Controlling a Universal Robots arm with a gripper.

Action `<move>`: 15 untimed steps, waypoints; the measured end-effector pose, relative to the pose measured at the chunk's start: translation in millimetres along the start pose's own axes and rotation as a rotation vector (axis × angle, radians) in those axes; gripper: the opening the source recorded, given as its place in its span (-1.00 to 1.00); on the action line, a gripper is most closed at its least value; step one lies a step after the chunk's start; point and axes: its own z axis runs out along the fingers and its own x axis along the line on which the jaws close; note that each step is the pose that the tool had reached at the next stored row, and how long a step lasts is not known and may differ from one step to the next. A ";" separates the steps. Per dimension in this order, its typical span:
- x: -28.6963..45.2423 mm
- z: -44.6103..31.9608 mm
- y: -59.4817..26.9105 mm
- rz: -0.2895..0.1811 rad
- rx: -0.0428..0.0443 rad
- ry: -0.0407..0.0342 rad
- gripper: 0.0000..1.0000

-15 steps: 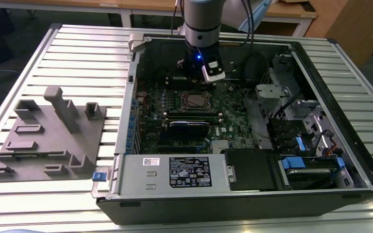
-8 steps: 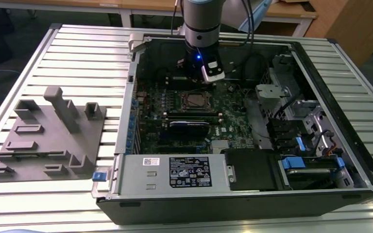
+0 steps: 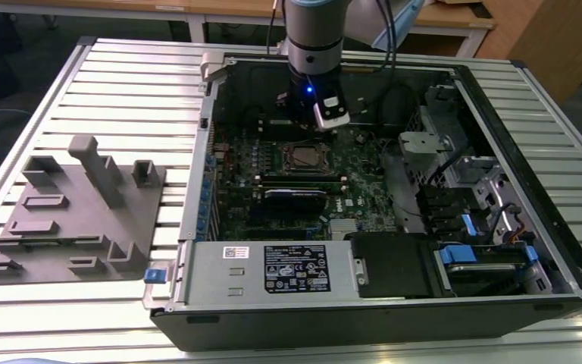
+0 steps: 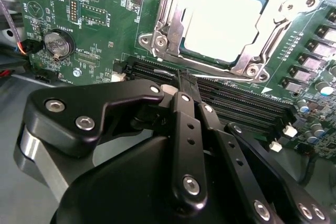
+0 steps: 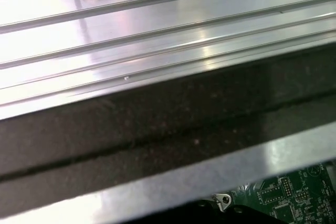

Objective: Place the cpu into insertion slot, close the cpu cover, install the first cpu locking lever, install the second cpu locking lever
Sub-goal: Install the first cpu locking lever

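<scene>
Silver-grey, 1 cpu (image 4: 223, 22) sits in 1 insertion slot (image 4: 157, 40)

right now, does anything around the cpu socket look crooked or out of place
Nothing stands out: the cpu lies flat and square in the insertion slot, with the cpu cover down around it.

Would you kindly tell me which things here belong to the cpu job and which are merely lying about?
Job in hand: square silver-grey metal-topped cpu; thin silver metal cpu cover around it; black gripper close beside them.
Lying about: grey plastic fixture block on the slatted metal table; round silver coin battery; long black memory slots.
</scene>
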 end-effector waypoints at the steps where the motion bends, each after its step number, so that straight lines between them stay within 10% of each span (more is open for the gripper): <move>1: 0.1 0.3 -0.1 0.002 -0.0003 -0.0024 -0.79; 15: 3.0 2.0 -0.2 0.081 0.0028 -0.0313 -0.79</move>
